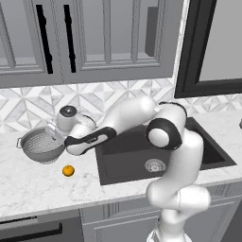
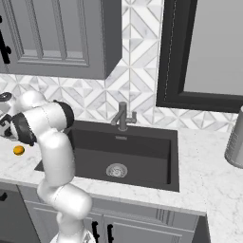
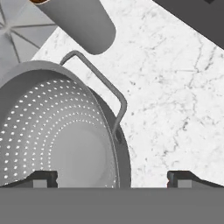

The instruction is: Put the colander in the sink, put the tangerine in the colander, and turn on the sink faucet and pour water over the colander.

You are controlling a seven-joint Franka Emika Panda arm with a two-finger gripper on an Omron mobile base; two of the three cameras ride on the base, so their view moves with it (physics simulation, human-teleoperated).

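The colander (image 1: 40, 144), a perforated silver bowl with side handles, stands on the marble counter left of the sink (image 1: 124, 158). My gripper (image 3: 113, 179) is open just above it. One fingertip (image 3: 43, 178) hangs over the bowl's inside, the other (image 3: 181, 178) over the counter outside, so the rim and a handle (image 3: 105, 89) lie between them. The jaws touch nothing. From the left base view the hand (image 1: 80, 141) reaches in from the right. The tangerine (image 1: 68, 170) lies on the counter in front of the colander, also visible as the tangerine (image 2: 19, 150). The sink faucet (image 2: 122, 116) stands behind the basin.
A silver drain (image 2: 116, 170) sits in the sink floor. A grey cylinder (image 3: 87, 22) lies just past the colander's handle. A grey canister (image 2: 235, 142) stands on the counter far right. Wall cabinets hang above, and a dark window frame (image 2: 166, 57) rises behind the sink.
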